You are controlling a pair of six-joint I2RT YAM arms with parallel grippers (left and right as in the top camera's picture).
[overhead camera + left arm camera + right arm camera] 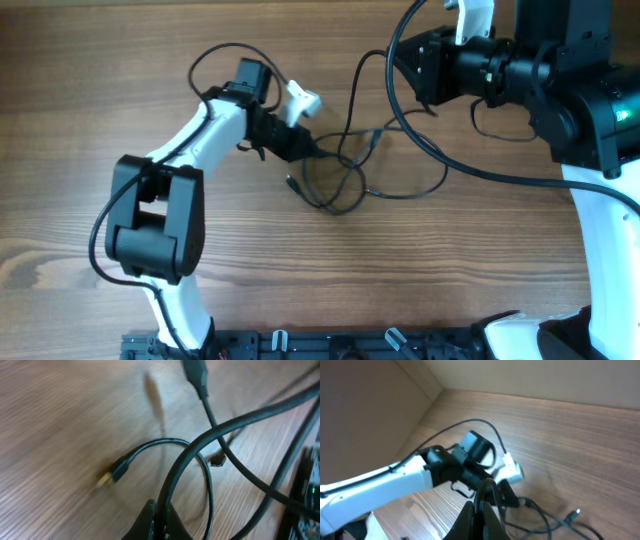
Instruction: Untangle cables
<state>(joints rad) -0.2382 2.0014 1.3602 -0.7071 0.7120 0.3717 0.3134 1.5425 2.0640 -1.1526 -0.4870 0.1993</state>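
The cables (345,178) lie as loose black loops on the wooden table, mid-frame, with small plugs (291,183) at their ends. My left gripper (305,148) sits at the left edge of the tangle. In the left wrist view it (162,520) is shut on one black cable (200,442) that runs up to the right, and a gold-tipped plug (111,476) lies on the wood to the left. My right gripper (396,62) is up at the back right. In the right wrist view it (485,520) is shut on a thin cable loop (488,486).
A thicker black robot wire (440,155) sweeps from the right arm across the table to the right of the tangle. The left arm's white link (395,477) and its base (155,215) stand to the left. A black rail (330,345) runs along the front edge.
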